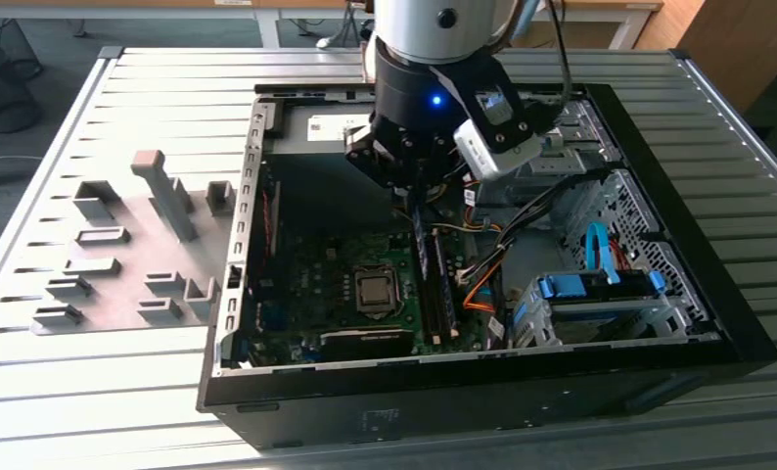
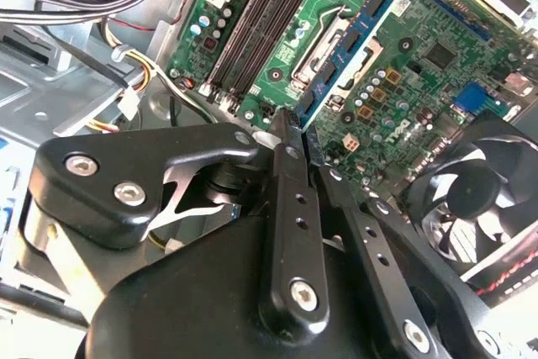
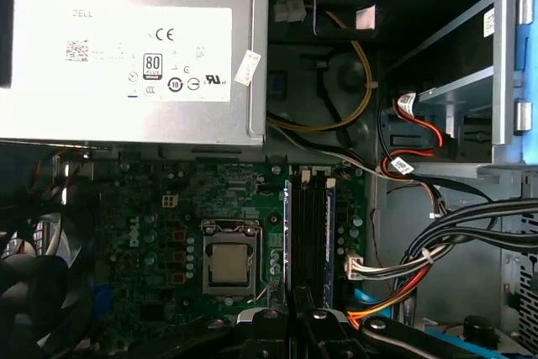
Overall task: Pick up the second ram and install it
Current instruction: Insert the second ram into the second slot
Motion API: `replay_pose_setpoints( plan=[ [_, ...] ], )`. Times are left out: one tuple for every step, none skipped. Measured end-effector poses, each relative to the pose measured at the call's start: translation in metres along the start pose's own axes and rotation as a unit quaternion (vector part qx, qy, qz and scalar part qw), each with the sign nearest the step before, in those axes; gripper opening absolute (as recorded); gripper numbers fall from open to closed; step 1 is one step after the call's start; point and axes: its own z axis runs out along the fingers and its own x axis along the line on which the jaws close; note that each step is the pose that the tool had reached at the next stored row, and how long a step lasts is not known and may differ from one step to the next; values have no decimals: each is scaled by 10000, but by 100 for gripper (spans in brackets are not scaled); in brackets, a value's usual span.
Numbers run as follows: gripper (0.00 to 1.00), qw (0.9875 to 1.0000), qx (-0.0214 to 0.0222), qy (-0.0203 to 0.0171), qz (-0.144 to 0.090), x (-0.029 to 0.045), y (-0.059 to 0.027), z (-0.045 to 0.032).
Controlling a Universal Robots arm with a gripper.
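Gripper [image 1: 415,196] is positioned inside the open computer case [image 1: 702,323], directly over the memory slots [image 1: 435,284] on the motherboard [image 1: 323,284]. Fingers [image 2: 290,208] are seen nearly closed in the second wrist view, clamped on the near end of the second ram [image 2: 353,44], a blue stick with black chips and a pale label. Stick is held edge-on, tilted, with its far end out over the green board close to the CPU socket [image 2: 324,39]; whether it touches the board cannot be told. In the exterior view the stick [image 1: 424,259] runs lengthwise along the slots, just beside the CPU socket [image 1: 376,291]. In the first wrist view a blue edge [image 3: 329,237] is visible along the slot bank; seating cannot be confirmed. Grey fixture blocks [image 1: 166,196] are left on the slatted table [image 1: 102,382] at the exterior view's left, right beside the case.
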Motion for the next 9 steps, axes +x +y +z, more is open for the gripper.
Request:
replay_pose_setpoints(
  plan=[
    [14,10000,0,0,0,1,-1,18],
    [14,10000,0,0,0,1,-1,31],
    [14,10000,0,0,0,1,-1,35],
    [14,10000,1,0,0,1,-1,35],
    [14,10000,1,0,0,1,-1,36],
    [14,10000,0,0,0,1,-1,37],
    [14,10000,0,0,0,1,-1,37],
    [14,10000,1,0,0,1,-1,37],
    [14,10000,0,0,0,1,-1,38]
  ],
)
